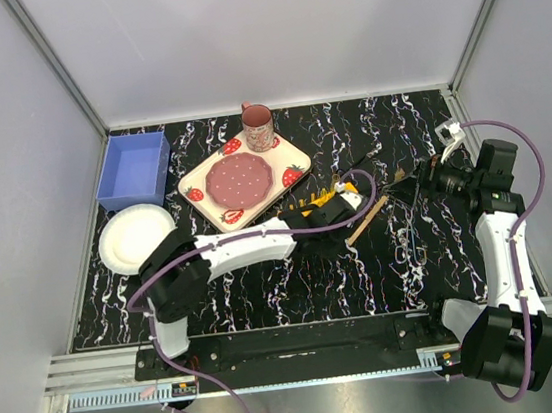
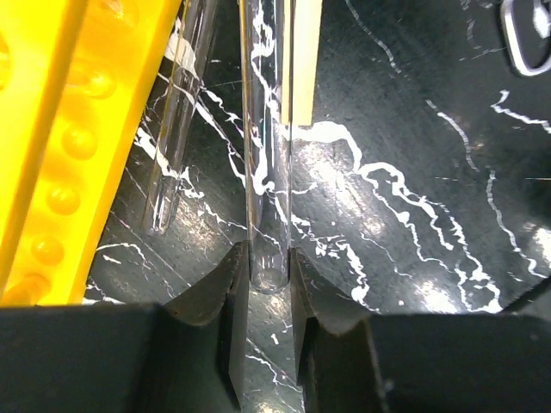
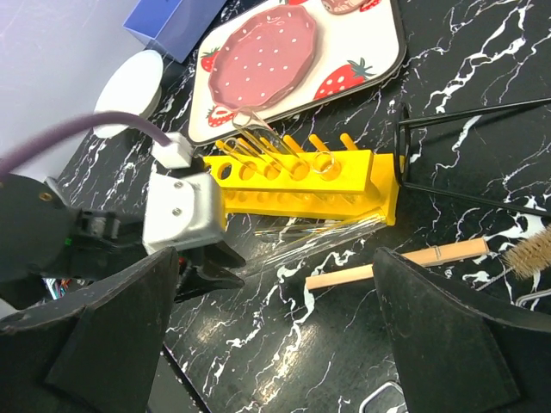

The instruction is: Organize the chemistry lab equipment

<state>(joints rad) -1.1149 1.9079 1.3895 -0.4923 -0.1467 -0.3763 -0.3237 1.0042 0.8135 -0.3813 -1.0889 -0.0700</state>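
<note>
The yellow test-tube rack [image 1: 321, 201] lies on the table's middle; several clear tubes [image 3: 258, 138] lean in its holes. My left gripper [image 2: 269, 275] is low over the table beside the rack [image 2: 60, 146], shut on the rounded end of a clear tube [image 2: 267, 172] just lifted off the table. A second tube [image 2: 176, 146] lies next to the rack. The wooden test-tube clamp [image 3: 405, 262] lies just right of them. My right gripper [image 3: 275, 284] hovers open and empty above this spot. Slim dark metal tools [image 3: 465, 116] lie right of the rack.
The strawberry plate [image 1: 244, 178] and pink mug [image 1: 258, 126] sit behind the rack. A white paper plate [image 1: 136, 236] and a blue bin [image 1: 133, 170] are at the far left. A metal clip [image 2: 529, 39] lies near the brush.
</note>
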